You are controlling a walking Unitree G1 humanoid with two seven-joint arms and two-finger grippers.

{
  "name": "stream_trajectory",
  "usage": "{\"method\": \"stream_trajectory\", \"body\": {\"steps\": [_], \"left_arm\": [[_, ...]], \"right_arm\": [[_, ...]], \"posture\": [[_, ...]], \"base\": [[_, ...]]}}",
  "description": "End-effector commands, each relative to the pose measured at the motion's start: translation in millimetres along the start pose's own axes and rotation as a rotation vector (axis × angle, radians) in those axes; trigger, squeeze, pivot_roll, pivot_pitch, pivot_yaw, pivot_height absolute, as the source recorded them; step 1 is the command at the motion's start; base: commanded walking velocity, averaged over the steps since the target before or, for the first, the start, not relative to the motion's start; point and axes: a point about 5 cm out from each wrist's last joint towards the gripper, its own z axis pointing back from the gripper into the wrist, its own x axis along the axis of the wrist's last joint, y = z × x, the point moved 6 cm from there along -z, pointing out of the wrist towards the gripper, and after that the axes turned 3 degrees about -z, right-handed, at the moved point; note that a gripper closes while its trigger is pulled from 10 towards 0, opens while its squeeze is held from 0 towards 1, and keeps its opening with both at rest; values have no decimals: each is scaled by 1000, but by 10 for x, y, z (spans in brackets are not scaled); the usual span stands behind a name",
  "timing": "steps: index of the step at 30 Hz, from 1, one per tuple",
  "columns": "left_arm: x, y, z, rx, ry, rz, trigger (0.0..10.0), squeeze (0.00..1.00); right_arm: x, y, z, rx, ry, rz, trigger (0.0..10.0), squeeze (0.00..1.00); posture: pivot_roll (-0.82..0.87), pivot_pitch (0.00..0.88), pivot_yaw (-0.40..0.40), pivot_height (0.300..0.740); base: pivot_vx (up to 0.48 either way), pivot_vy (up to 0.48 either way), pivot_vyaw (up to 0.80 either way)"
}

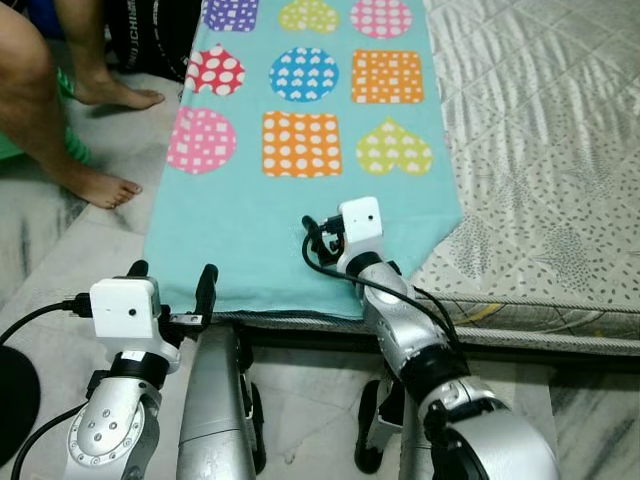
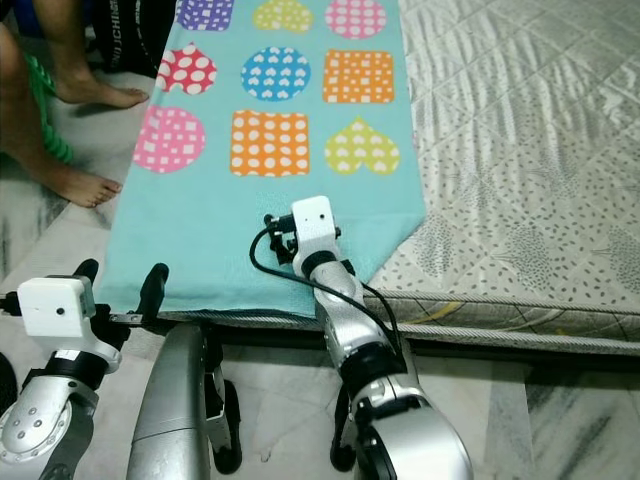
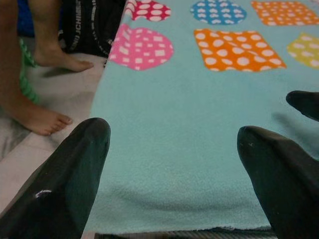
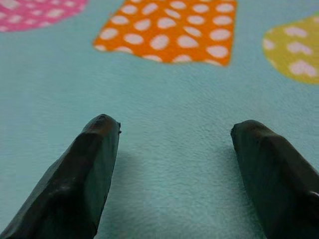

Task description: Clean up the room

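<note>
A teal blanket (image 1: 250,215) printed with dotted circles, squares and hearts lies spread on the bed, its near hem hanging over the bed's front edge. My left gripper (image 1: 173,272) is open just before that hem, near the blanket's left front corner; both fingers (image 3: 75,169) frame the cloth without touching it. Further right, my right gripper (image 4: 174,129) is open low over the blanket's front part, with bare teal cloth between its fingers (image 4: 89,164) and an orange dotted square (image 4: 169,30) ahead of it.
The grey quilted mattress (image 1: 540,140) extends to the right of the blanket. A person's bare legs and feet (image 1: 100,185) stand on the marble floor at the left, next to a black bag (image 1: 150,35). A dark round object (image 1: 12,400) lies by my left arm.
</note>
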Motion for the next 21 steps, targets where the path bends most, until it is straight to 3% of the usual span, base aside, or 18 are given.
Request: {"method": "stream_trajectory", "body": {"steps": [1, 15, 21], "left_arm": [[-52, 16, 54, 13, 31, -8, 10000, 0], [-55, 1, 22, 22, 36, 1, 10000, 0], [-62, 0, -3, 23, 35, 4, 10000, 0]], "right_arm": [[-81, -14, 15, -23, 23, -3, 10000, 0], [30, -437, 61, -145, -59, 36, 10000, 0], [-93, -563, 134, -171, -30, 107, 10000, 0]], "posture": [[338, 428, -14, 549], [319, 422, -22, 549], [310, 414, -21, 549]], "base": [[0, 0, 0], [0, 0, 0], [0, 0, 0]]}}
